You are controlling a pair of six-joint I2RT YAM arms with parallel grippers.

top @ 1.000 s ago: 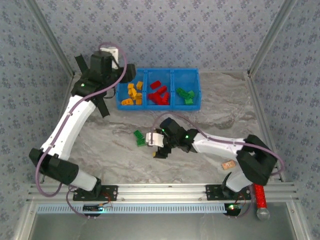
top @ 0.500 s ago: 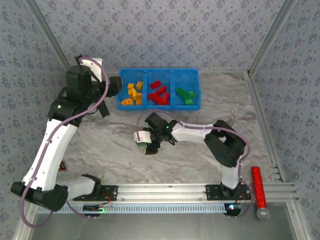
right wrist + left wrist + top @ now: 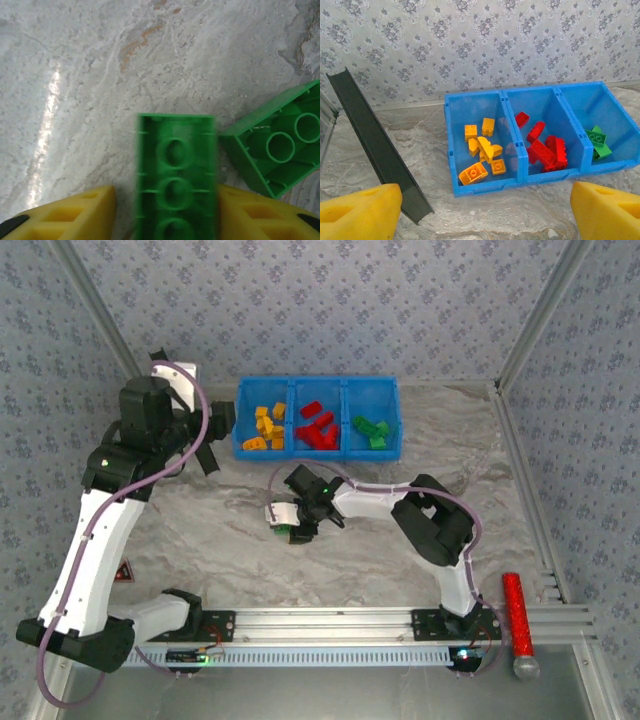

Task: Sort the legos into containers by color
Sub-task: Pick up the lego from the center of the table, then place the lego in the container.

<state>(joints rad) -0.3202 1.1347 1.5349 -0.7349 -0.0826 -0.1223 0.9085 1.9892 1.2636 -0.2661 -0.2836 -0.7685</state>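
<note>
Legos (image 3: 473, 173) fill the blue bin (image 3: 485, 186) beyond the spread left jaws; from the right wrist, right jaws flank a green brick (image 3: 176, 190), grip unclear.

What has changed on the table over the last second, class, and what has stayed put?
The right claw swung left to the green brick on the table and now straddles it, closing in. The left claw pulled back left from the blue bin and stands open. The bin, its sorted bricks and the red glittery cylinder stayed put.
</note>
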